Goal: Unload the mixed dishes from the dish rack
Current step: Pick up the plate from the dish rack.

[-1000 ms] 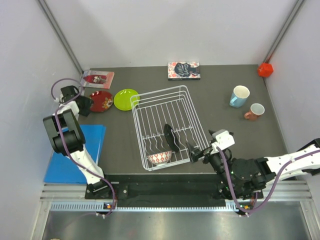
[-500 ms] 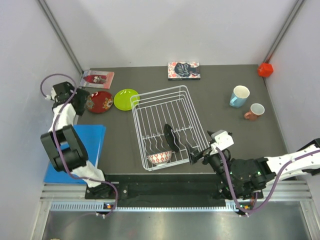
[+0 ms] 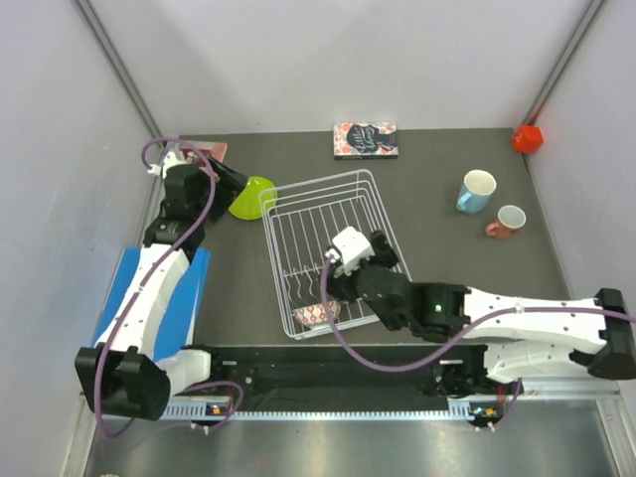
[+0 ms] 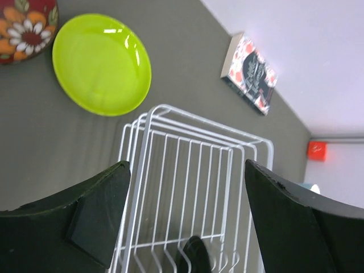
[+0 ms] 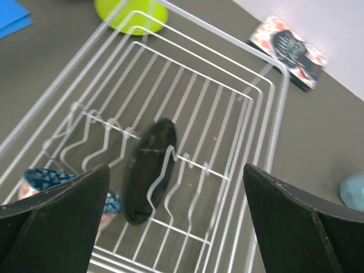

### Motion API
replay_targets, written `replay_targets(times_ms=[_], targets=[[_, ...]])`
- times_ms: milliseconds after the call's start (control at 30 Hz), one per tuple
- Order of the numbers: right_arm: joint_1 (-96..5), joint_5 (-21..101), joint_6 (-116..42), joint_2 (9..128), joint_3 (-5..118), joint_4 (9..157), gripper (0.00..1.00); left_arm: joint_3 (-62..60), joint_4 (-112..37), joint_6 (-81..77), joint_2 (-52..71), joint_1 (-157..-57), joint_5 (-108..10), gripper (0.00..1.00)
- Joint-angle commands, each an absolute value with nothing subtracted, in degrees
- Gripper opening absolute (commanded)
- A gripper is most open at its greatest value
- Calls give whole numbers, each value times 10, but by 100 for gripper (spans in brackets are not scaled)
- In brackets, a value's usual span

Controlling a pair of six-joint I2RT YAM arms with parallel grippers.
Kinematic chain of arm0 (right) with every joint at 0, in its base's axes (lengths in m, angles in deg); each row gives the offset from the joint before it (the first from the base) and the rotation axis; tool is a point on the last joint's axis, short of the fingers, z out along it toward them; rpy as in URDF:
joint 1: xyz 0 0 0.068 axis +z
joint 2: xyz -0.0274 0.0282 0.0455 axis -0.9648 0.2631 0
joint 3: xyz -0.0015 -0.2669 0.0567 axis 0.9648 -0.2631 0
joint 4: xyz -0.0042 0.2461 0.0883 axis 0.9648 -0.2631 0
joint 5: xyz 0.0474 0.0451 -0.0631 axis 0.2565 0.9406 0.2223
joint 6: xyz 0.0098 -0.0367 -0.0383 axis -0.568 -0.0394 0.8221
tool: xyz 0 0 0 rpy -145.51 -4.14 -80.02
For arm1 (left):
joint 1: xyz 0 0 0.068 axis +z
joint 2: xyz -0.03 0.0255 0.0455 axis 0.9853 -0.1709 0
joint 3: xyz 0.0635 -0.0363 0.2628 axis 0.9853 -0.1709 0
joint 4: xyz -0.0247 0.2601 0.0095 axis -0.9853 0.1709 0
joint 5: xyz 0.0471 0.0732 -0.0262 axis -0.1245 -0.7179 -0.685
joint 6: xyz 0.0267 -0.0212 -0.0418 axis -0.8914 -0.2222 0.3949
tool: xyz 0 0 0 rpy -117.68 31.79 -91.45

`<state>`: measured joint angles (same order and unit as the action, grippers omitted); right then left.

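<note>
**Current state.** The right end effector [image 5: 176, 170] is hovering over the dish rack [image 3: 318, 183] with its fingers spread wide and nothing between them. The left end effector [image 4: 186, 170] is hanging above the rack's far-left corner, likewise wide open and empty.

**Location of items.** The black plate [image 5: 149, 165] is standing on edge between the wire dividers near the middle of the rack. The patterned bowl [image 5: 42, 177] is sitting at the near-left corner of the rack. The lime-green plate [image 4: 102, 62] and the red floral plate [image 4: 25, 23] are lying flat on the surface, just beyond the rack's far-left corner. The light-blue mug [image 3: 476, 190] and the salmon-pink mug [image 3: 509, 220] are standing upright on the surface, well to the right of the rack.

**Handling.** Two dishes are awaiting removal. The black plate is likely rigid, glossy and slippery, and possibly breakable. Its exposed upper rim is offering the best hold: pinch across the thickness and lift straight up so it does not catch on the dividers. The bowl is probably light; grip it over one wall, with one finger inside and one outside.
</note>
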<state>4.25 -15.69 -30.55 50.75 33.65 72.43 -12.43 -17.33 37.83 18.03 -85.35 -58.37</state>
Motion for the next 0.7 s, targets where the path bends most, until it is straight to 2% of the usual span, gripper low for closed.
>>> replay_targets(times_ms=[0,33,267,400,433,500,667], targets=[[8,-13,-307,575,436,689,97,-144,-151,340,219,-872,-613,86],[-1,9,-308,603,448,680,94,-148,-143,334,223,-872,-610,86],[-34,60,-329,680,500,666,87,-161,-112,293,274,-872,-604,86],[-50,71,-358,705,499,665,74,-163,-103,276,296,-872,-620,86],[-55,70,-362,707,496,665,63,-166,-103,276,298,-873,-620,86],[-61,71,-376,713,493,665,57,-171,-106,278,302,-873,-614,86],[-79,78,-399,718,471,670,54,-192,-112,291,298,-873,-596,85]])
